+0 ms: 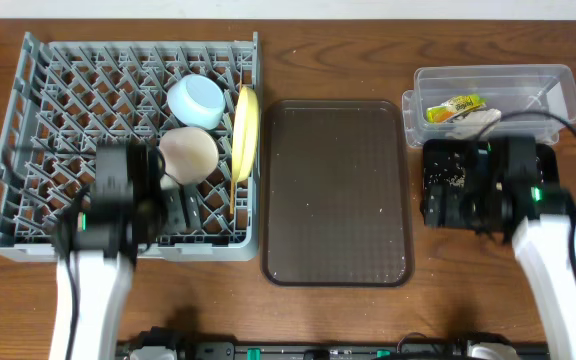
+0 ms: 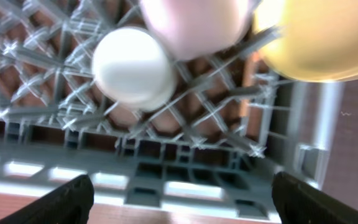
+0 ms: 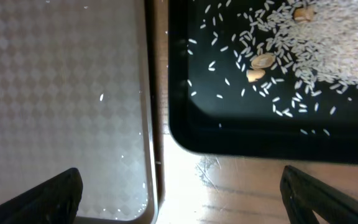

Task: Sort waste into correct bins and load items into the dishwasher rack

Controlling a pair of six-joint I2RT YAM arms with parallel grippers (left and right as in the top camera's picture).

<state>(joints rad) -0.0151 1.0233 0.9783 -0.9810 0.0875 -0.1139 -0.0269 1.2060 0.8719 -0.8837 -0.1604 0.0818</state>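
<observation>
The grey dishwasher rack [image 1: 58, 110] holds a light blue bowl [image 1: 206, 98], a white-pink bowl [image 1: 188, 152], an upright yellow plate [image 1: 245, 132] and thin wooden chopsticks [image 1: 232, 190] below the plate. My left gripper [image 1: 180, 207] hangs open over the rack's front edge. In the left wrist view it [image 2: 185, 205] is empty, and a small white cup [image 2: 132, 68] stands on the pegs ahead. The clear tub [image 1: 558, 85] holds the yellow-green wrapper [image 1: 455, 107] and a white crumpled piece [image 1: 480, 120]. My right gripper [image 1: 433, 210] is open by the black tray's [image 3: 229, 134] corner, near the rice scraps [image 3: 328, 43].
A large dark brown serving tray [image 1: 336, 190] lies between the rack and the bins, with a few specks on it. Its edge [image 3: 148, 112] runs next to the black tray with a narrow strip of wooden table [image 3: 241, 186] between them. The right arm covers part of the black tray.
</observation>
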